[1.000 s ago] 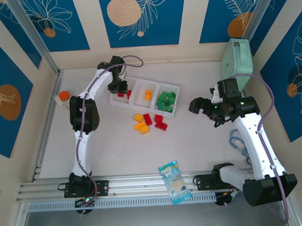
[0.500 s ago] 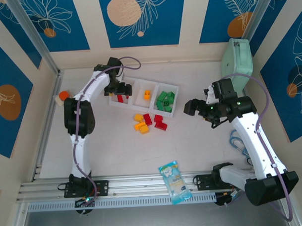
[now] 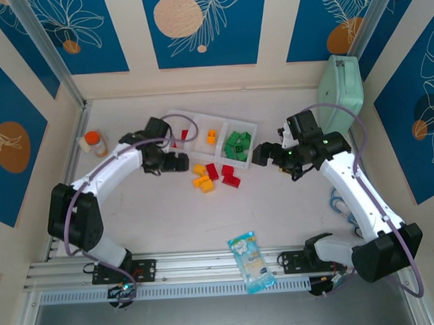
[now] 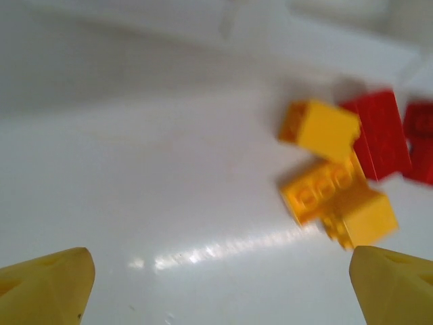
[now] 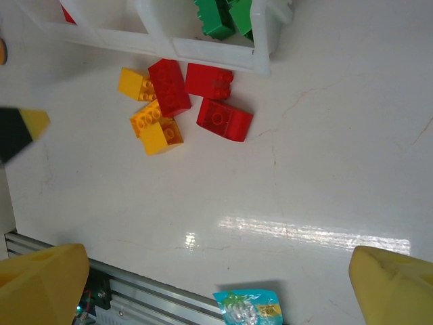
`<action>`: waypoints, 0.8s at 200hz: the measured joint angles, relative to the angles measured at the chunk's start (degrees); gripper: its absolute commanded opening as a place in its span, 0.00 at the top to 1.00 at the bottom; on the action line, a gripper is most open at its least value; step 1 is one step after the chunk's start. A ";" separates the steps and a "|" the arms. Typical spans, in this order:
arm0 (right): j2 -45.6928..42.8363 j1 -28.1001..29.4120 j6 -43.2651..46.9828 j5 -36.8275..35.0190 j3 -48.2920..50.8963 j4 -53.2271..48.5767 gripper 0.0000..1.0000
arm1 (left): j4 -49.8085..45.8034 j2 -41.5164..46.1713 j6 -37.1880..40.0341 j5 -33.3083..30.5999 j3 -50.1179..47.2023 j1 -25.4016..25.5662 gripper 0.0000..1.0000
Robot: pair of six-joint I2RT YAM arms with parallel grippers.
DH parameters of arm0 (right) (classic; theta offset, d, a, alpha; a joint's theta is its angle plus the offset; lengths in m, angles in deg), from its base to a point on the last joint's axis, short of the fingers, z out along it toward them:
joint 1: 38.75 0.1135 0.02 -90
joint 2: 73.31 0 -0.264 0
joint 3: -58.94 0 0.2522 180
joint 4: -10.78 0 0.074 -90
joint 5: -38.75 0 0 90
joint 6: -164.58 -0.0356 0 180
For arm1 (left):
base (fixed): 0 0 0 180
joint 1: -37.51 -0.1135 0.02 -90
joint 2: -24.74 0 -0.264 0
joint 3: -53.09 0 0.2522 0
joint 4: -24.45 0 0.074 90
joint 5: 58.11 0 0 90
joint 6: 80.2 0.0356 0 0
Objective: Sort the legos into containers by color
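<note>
Left gripper (image 3: 176, 162) hangs low just beside the loose legos (image 3: 212, 175), which lie on the table in front of the tray (image 3: 222, 119). Its jaws are spread wide and hold nothing. The wrist view shows yellow and red bricks lying ahead of its fingertips, so I judge it is lining up to pick one. Right gripper (image 3: 264, 154), also wide apart and empty, hovers near the tray's right end. Red, yellow-orange and green bricks already lie in separate compartments.
</note>
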 measured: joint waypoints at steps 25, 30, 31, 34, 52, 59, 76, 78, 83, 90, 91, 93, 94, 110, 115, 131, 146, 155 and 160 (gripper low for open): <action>1.66 0.96 -0.83 0.00 -0.02 1.11 0.01 | 1.97 0.85 -5.73 -1.01 -2.97 7.23 0.16; 1.97 1.16 -0.90 0.00 -0.02 1.33 0.01 | 2.73 0.79 -7.39 -1.14 -3.48 8.44 0.16; 2.03 1.22 -0.98 -0.02 -0.02 1.42 0.01 | 2.93 0.76 -7.72 -1.20 -3.61 8.74 0.16; 2.21 1.33 -1.07 0.00 -0.02 1.57 0.01 | 3.23 0.70 -8.31 -1.33 -3.85 9.29 0.16; 3.15 2.16 -1.51 -0.09 -0.31 1.90 0.01 | 6.10 -0.57 -14.56 -2.75 -5.29 12.81 0.15; 3.45 2.54 -1.73 -0.22 -0.52 1.97 0.01 | 7.26 -1.40 -16.94 -3.56 -5.75 14.05 0.15; 3.69 3.45 -1.73 -0.59 -1.01 2.12 0.01 | 10.10 -3.96 -22.32 -5.55 -6.58 16.65 0.14; 3.69 3.52 -1.75 -0.66 -1.05 2.14 0.01 | 10.38 -4.31 -22.91 -5.81 -6.62 16.92 0.14; 3.69 3.65 -1.73 -0.90 -1.14 2.14 0.01 | 11.06 -5.18 -24.00 -6.12 -6.64 17.49 0.13; 3.65 3.76 -1.70 -1.29 -1.16 2.16 0.01 | 12.00 -6.75 -25.66 -6.97 -6.56 18.45 0.13; 3.65 3.78 -1.70 -1.33 -1.16 2.16 0.01 | 12.02 -6.95 -25.79 -7.06 -6.51 18.56 0.13; 3.65 3.80 -1.70 -1.49 -1.16 2.14 0.01 | 12.13 -7.41 -26.32 -7.30 -6.36 18.80 0.13; 3.65 3.82 -1.70 -1.57 -1.16 2.12 0.01 | 12.13 -7.58 -26.45 -7.37 -6.29 18.88 0.13; 3.30 3.69 -1.66 -2.60 -1.09 1.81 0.01 | 12.37 -12.11 -29.05 -8.92 -4.24 20.72 0.12; 3.02 3.56 -1.66 -2.86 -1.03 1.73 0.01 | 12.46 -13.27 -29.62 -9.31 -3.54 21.16 0.12; 1.42 2.78 -1.55 -3.26 -0.39 1.57 0.01 | 13.16 -16.24 -31.47 -10.60 -1.73 22.47 0.12; -0.26 1.53 -1.25 -3.43 0.11 1.11 0.01 | 12.85 -17.55 -32.96 -12.20 -0.35 23.26 0.13; -1.09 0.72 -1.09 -3.43 0.35 1.01 0.01 | 13.18 -18.01 -33.75 -12.79 0.07 23.39 0.14; -1.53 0.24 -0.98 -3.43 0.48 0.87 0.01 | 13.11 -18.36 -34.10 -13.09 0.42 23.39 0.15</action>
